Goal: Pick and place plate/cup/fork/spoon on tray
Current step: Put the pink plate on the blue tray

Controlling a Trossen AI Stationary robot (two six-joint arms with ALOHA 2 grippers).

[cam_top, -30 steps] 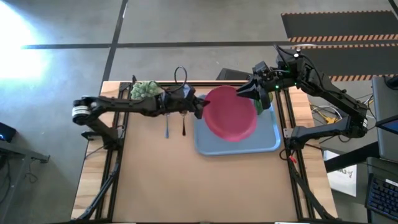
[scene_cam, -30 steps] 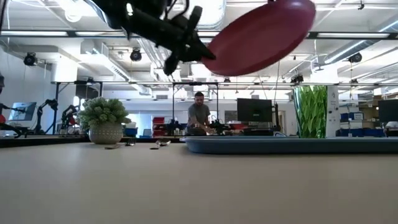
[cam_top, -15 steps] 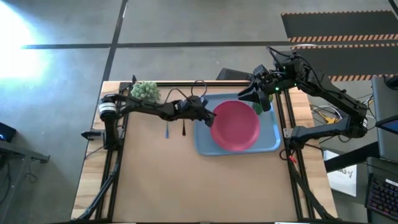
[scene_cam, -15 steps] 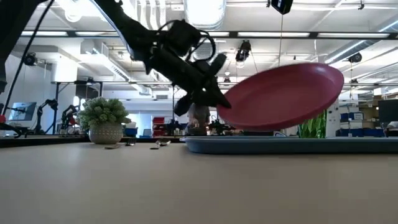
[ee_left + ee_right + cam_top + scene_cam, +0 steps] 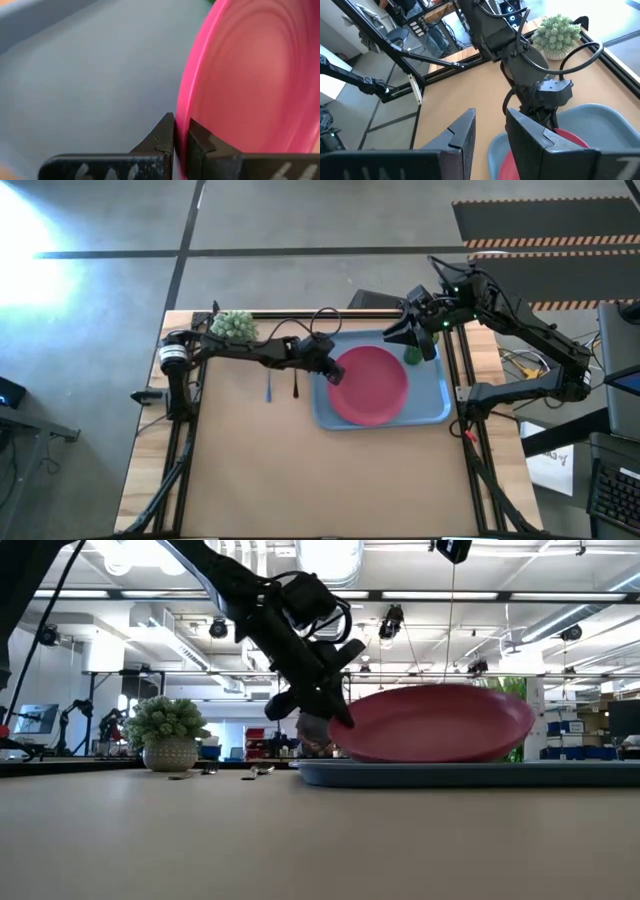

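So the left claw (image 5: 333, 372) is pinching the pink plate (image 5: 368, 384) by its left rim, which makes sense since an edge grip lets the far side touch down on the blue tray (image 5: 432, 402) first while the held side stays tipped up a bit. The right claw (image 5: 397, 332) hangs over the tray's back right corner with its fingers spread, right by the green cup (image 5: 412, 356) already sitting there. Fork (image 5: 268, 388) and spoon (image 5: 296, 388) lie on the counter (image 5: 300, 480) left of the tray, looks like they're next.
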